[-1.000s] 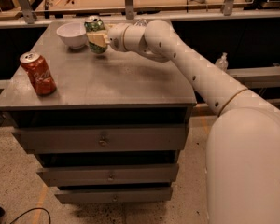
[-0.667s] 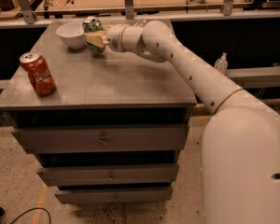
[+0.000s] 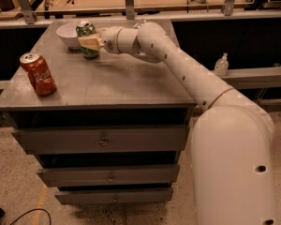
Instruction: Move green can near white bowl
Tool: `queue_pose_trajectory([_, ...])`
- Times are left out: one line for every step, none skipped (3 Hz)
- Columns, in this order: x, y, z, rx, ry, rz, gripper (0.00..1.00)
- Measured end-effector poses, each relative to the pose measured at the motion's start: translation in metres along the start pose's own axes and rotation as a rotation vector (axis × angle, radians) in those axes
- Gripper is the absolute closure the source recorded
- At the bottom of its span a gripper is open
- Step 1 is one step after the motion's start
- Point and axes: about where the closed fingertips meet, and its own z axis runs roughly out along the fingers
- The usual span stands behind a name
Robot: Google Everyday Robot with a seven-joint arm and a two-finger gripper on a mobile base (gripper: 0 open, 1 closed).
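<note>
The green can stands upright at the back of the grey cabinet top, right beside the white bowl, which is just to its left. My gripper reaches in from the right, and its pale fingers are opening at the middle of the can. The can's base looks to be on or just above the surface.
A red cola can stands near the front left edge of the cabinet top. The cabinet has several drawers below. A wooden bench with railing posts runs behind. A small bottle sits on a shelf at the right.
My arm has shifted a little. The can and gripper stay next to the bowl, with the fingers now opening.
</note>
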Motion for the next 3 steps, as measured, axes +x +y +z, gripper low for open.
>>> queue_pose_trajectory([0.002,0.003,0.004,-0.015,0.007,-0.005,0.15])
queue_pose_trajectory([0.000,0.005,0.000,-0.021,0.005,-0.002,0.00])
queue_pose_trajectory([-0.016,0.000,-0.033,-0.029,0.018,-0.009,0.00])
